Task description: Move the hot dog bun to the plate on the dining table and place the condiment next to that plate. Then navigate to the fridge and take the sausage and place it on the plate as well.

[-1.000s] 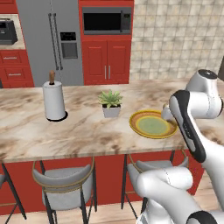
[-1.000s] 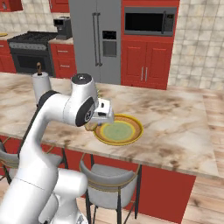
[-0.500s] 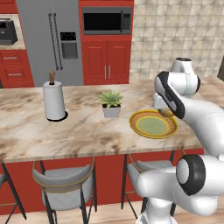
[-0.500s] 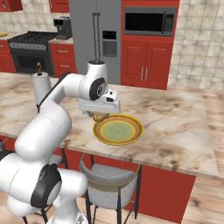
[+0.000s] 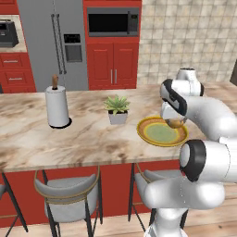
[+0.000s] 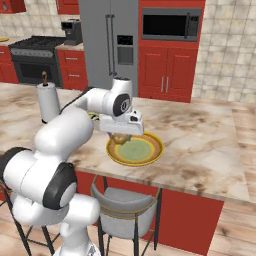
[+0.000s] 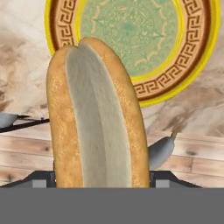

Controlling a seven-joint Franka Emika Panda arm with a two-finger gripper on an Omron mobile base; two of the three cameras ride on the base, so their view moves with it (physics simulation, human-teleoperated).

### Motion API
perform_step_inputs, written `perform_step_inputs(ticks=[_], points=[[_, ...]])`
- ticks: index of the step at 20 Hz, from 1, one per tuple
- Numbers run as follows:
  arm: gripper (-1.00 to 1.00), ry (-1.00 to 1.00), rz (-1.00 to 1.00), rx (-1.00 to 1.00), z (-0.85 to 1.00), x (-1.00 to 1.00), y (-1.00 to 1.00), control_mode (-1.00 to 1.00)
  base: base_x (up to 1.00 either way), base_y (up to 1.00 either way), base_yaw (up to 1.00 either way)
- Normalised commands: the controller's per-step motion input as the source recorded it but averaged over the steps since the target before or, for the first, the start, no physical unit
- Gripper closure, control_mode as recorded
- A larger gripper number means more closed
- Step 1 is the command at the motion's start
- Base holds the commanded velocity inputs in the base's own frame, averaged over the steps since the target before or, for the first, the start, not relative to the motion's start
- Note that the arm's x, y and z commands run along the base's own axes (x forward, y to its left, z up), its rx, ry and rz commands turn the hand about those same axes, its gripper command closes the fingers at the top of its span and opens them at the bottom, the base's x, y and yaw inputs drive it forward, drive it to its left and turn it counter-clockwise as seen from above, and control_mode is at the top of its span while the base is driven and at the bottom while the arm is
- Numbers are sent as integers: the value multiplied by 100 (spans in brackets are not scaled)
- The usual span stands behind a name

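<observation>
So the gripper (image 6: pixel 120 138) is clamped on the hot dog bun (image 7: pixel 94 118), hovering over the near rim of the plate (image 5: pixel 162 132) around the middle of the right base view. The plate sits on the dining table (image 5: pixel 88 141), a beige-brown marble top on a red base, with a paper towel roll (image 5: pixel 57 105) at center left and a little potted plant (image 5: pixel 117 109) just beside the plate. Grey stools (image 5: pixel 69 203) tuck under the table's near edge. At the back, the steel fridge (image 5: pixel 55 41) stands upper left, with a microwave (image 5: pixel 112 21) over red cabinets (image 5: pixel 112 69).
</observation>
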Motion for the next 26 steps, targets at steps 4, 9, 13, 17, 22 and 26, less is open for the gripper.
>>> perform_step_inputs(ticks=[4,9,13,17,22,26], points=[[100,16,0,0,-44,45,-13,-100,0,0,0],[100,8,0,1,-34,37,-14,-100,0,0,0],[100,6,0,3,-32,46,-14,-100,0,0,0],[100,5,0,3,-31,50,-15,-100,0,0,0],[100,2,0,2,-29,55,-14,-100,0,0,0],[100,6,0,3,-30,56,-12,-100,0,0,0]])
